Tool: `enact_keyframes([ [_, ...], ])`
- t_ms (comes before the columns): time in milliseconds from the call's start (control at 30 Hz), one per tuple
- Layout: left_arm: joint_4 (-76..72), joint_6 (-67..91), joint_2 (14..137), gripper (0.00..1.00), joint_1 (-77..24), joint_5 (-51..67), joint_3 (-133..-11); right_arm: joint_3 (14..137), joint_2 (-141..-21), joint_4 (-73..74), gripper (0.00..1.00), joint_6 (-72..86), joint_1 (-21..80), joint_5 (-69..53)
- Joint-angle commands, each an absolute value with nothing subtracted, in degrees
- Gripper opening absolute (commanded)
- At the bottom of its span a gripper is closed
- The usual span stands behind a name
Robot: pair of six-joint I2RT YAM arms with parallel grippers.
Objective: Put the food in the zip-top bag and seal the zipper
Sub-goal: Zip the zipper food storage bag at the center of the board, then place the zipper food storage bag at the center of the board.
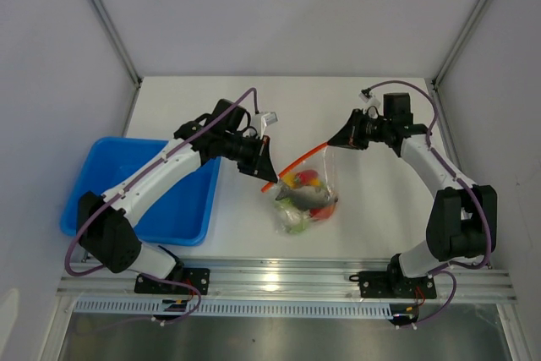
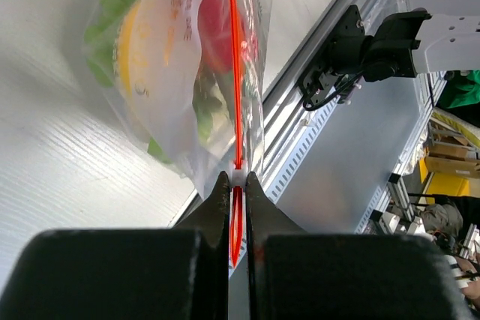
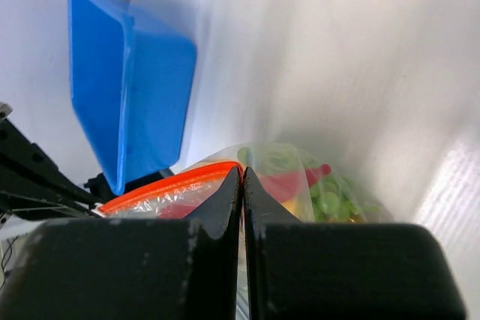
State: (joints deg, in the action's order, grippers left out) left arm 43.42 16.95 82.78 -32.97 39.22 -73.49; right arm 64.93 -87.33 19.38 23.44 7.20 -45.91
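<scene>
Pinching anything, those two, or just closed on air?

Both are pinching. The left gripper (image 1: 269, 177) has its jaws pressed together on one end of the zipper (image 1: 296, 163); its wrist view shows the red strip running straight out from between the tips. The right gripper (image 1: 331, 143) is likewise clamped on the opposite end, where the orange-red line meets its closed fingers in its own wrist view.

And the zip-top bag (image 1: 306, 196)?

It hangs between the arms, mouth stretched taut from one grip to the other, with its lower part resting on the table (image 1: 363, 107) just in front of them. The food (image 1: 304, 185) sits inside: yellow, red and green pieces show through the plastic. I see none loose on the table, and the blue tray (image 1: 182, 209) lies well off to the left.

So loading is done?

By my reading, yes. This looks like the sealing step. Whether the strip is already pressed shut along its length, I cannot tell.

What does the next move call for?

One end held firm as an anchor, I would judge, while the other gripper slides along the strip with light, steady pressure. Too hard a pull could drag the bag or slip the thin edge free.
</scene>
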Motion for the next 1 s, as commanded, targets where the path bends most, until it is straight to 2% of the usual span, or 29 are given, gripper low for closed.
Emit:
enact_keyframes([
  [0, 46.49, 17.40, 79.98, 0.00, -32.78, 38.85, -73.48, 67.50, -86.92, 19.86, 0.00, 22.41, 4.66, -38.85],
  [533, 47.20, 17.32, 79.98, 0.01, -32.52, 37.09, -73.12, 66.97, -87.10, 21.01, 0.00, 23.03, 1.49, -36.38],
  [633, 45.63, 17.14, 79.19, 0.25, -32.43, 36.74, -73.56, 68.20, -87.89, 21.97, 0.00, 21.80, 2.98, -36.12],
  [667, 45.44, 17.31, 79.02, 0.42, -32.34, 34.91, -73.83, 68.55, -88.33, 21.97, 0.00, 21.80, 3.16, -36.21],
  [800, 47.72, 17.31, 80.59, 0.63, -32.34, 30.16, -77.25, 69.69, -89.56, 21.80, 0.00, 22.32, 3.34, -36.74],
  [833, 48.25, 17.05, 81.12, 0.75, -32.34, 28.93, -77.52, 70.05, -89.82, 21.97, 0.00, 22.41, 3.17, -36.39],
  [867, 49.30, 16.96, 81.12, 0.98, -32.26, 25.87, -78.48, 71.18, -90.69, 22.41, 0.00, 22.50, 3.16, -36.30],
  [967, 50.79, 16.79, 80.51, 1.00, -32.26, 21.72, -79.62, 72.94, -92.45, 22.68, 0.00, 23.64, 2.55, -35.51],
])
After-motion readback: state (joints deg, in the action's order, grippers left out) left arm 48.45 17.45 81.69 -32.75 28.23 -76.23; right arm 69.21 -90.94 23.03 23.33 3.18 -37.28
